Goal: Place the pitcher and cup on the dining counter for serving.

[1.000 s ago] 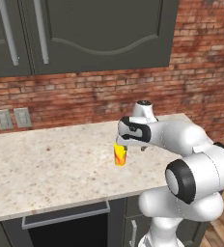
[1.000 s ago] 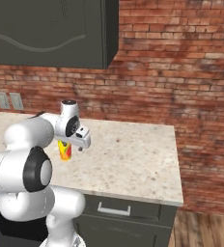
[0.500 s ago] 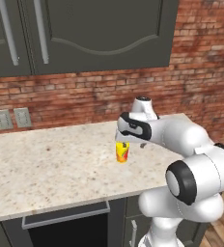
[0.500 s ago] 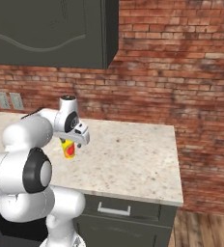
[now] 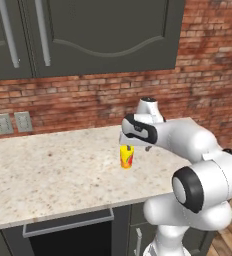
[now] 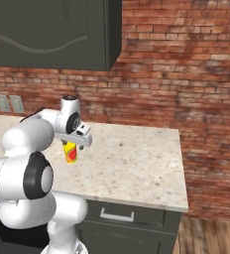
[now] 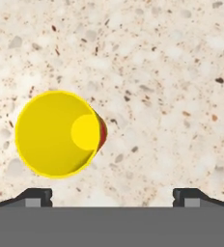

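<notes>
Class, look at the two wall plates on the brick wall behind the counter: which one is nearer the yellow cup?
The right-hand wall plate is nearer the cup; the left-hand wall plate sits farther along the brick wall.

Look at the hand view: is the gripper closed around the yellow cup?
No. The gripper is wide open above the upright cup, whose rim lies clear of both fingertips.

Probably a kitchen: cabinets (image 5: pixel 88 35), stone counter (image 5: pixel 48 170), brick wall (image 6: pixel 186 74).
</notes>
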You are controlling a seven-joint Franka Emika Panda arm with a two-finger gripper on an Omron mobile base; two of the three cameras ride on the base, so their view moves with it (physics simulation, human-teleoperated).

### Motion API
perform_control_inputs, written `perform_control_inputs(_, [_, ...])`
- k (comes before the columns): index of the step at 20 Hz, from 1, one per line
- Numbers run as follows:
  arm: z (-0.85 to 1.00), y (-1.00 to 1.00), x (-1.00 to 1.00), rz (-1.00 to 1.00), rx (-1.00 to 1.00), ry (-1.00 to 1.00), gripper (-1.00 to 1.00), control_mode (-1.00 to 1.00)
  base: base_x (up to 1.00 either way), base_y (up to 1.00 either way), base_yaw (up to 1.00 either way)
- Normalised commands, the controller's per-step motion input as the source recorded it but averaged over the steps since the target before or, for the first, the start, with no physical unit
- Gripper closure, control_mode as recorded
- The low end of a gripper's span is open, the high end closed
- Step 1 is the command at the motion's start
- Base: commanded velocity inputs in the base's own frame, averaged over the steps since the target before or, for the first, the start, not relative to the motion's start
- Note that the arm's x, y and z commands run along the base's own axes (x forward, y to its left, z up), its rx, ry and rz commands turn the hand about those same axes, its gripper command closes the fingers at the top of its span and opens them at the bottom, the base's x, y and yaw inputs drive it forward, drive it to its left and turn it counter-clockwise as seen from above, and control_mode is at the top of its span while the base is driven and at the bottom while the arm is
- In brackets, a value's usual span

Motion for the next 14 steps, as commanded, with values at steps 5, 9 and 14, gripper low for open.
perform_control_inputs(5, [-0.07,0.00,0.30,0.00,0.00,0.00,-1.00,-1.00,0.00,0.00,0.00])
perform_control_inputs(9, [-0.10,0.00,0.33,0.00,0.00,0.00,-1.00,-1.00,0.00,0.00,0.00])
perform_control_inputs(14, [-0.31,0.00,0.07,0.00,-0.01,0.00,-1.00,-1.00,0.00,0.00,0.00])
